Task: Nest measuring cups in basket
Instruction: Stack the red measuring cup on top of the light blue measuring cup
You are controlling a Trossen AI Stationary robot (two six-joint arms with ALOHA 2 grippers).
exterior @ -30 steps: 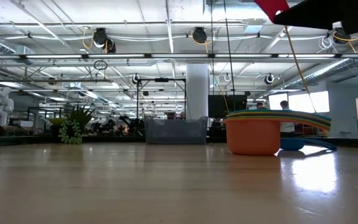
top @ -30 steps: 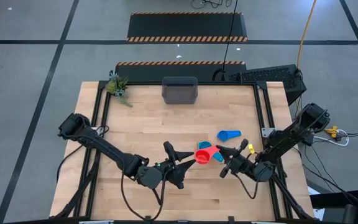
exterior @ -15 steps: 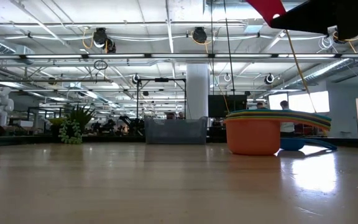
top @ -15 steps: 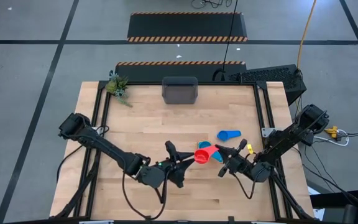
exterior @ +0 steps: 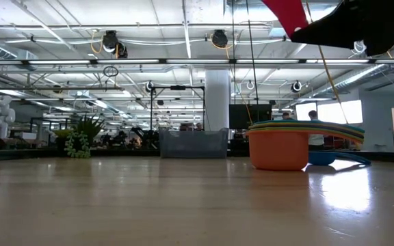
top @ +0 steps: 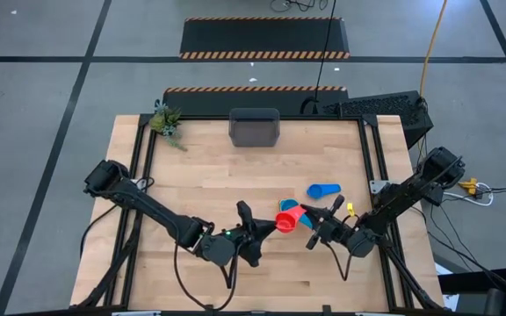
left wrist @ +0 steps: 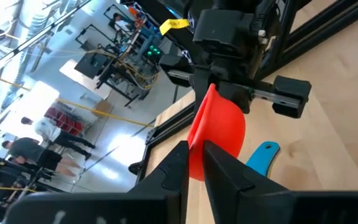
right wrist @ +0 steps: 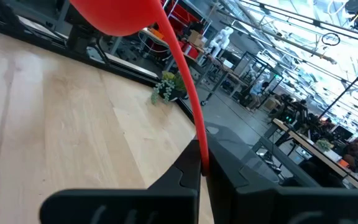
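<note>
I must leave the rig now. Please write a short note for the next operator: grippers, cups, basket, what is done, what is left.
Right gripper: shut on the red cup by its handle, held above the table.
Left gripper: fingers around the same cup's rim; grip unclear.
Nested stack, orange cup at the bottom, stands on the table; blue cup lies beside it.
Basket at the far edge holds no cups.
Left: nest red and blue, move all into the basket.

No legible text, label, brand, number or sign anywhere in these views.
</note>
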